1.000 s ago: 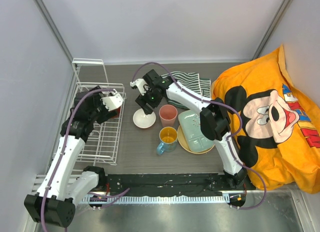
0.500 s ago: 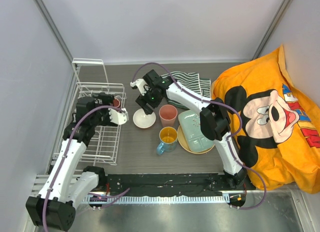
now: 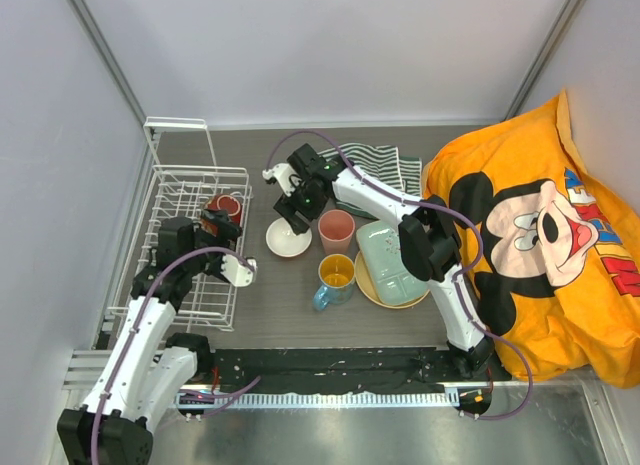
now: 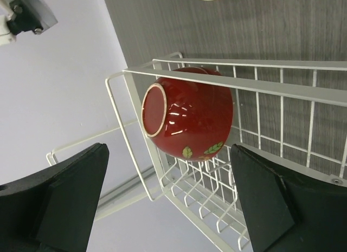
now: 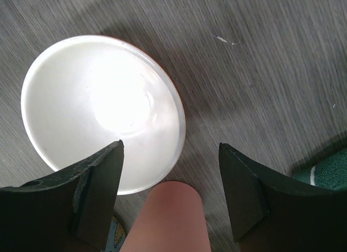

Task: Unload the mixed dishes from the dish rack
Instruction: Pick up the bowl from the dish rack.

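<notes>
Sideways in the dish rack [image 4: 260,85] lies a glossy dark red bowl [image 4: 195,114]; left claw [image 4: 168,154] and right claw [image 5: 171,146] gape.

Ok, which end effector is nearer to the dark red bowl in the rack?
Left. The left end effector hangs open over the dish rack, just short of the dark red bowl; the right end effector is off the rack, above the cream bowl.

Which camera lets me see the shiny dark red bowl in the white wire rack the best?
The left wrist camera: the dark red bowl lies on its side in the white wire dish rack, big and sharp, leaf pattern showing. The top camera shows it only as a small red patch. The right wrist camera misses it.
</notes>
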You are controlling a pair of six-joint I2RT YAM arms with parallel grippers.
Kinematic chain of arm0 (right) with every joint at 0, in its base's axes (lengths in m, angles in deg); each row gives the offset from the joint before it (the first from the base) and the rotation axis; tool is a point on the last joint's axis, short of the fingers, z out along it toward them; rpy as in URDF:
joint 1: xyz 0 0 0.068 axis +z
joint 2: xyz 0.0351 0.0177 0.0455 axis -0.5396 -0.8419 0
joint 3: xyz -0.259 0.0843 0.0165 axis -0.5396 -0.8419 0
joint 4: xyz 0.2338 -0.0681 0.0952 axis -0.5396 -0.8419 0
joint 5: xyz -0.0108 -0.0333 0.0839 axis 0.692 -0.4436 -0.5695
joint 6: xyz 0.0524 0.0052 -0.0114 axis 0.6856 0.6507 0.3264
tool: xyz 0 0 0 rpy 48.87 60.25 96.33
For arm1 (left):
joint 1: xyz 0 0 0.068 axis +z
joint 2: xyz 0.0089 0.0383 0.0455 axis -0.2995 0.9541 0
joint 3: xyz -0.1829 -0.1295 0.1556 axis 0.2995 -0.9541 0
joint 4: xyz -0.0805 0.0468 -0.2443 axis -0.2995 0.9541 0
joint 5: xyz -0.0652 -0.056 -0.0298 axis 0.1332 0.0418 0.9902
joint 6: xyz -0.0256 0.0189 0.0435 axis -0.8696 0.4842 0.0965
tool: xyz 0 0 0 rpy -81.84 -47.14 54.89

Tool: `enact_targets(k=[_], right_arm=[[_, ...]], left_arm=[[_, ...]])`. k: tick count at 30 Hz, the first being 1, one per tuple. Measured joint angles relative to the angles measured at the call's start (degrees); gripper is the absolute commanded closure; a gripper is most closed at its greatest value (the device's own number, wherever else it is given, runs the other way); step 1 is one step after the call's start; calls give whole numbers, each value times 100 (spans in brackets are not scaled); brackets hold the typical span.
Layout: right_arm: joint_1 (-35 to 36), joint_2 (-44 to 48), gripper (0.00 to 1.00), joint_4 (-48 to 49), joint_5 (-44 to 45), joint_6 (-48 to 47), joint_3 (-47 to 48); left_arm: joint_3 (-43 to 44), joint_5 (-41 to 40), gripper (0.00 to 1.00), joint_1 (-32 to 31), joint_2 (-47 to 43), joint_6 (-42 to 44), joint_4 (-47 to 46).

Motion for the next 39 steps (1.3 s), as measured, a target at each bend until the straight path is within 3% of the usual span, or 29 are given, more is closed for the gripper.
enact_targets(k=[16,39], right_arm=[[-63,0,25,0,-66,-57,-103],[-74,0,25,0,-203,-107,-105]], left_arm=[[-407,264,0,227,286,1342,116],[-802,380,0,341,649,1646,-903]])
